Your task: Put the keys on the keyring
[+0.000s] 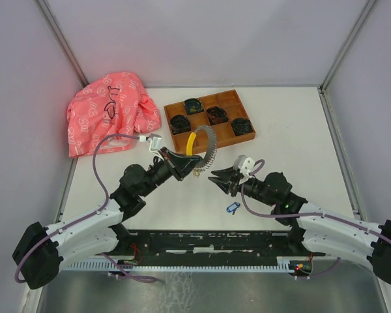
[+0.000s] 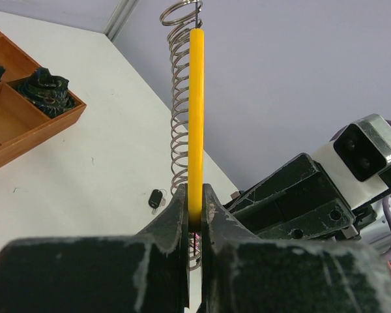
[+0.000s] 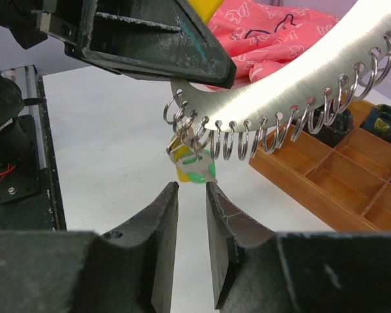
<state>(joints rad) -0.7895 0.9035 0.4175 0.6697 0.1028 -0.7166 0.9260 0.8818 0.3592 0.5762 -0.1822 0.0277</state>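
My left gripper is shut on the yellow strip of the keyring, holding it up above the table. The keyring shows as a curved grey metal band edged with several wire rings. A green tag and a yellow tag hang from its low end. My right gripper is open just below those tags, with a narrow gap and nothing between its fingers. The blue-headed key lies on the table near the right arm. The black-headed key lies on the table under the right arm.
A wooden tray with dark coiled bundles in its compartments stands behind the keyring. A crumpled pink cloth lies at the back left. White walls close in the table on three sides.
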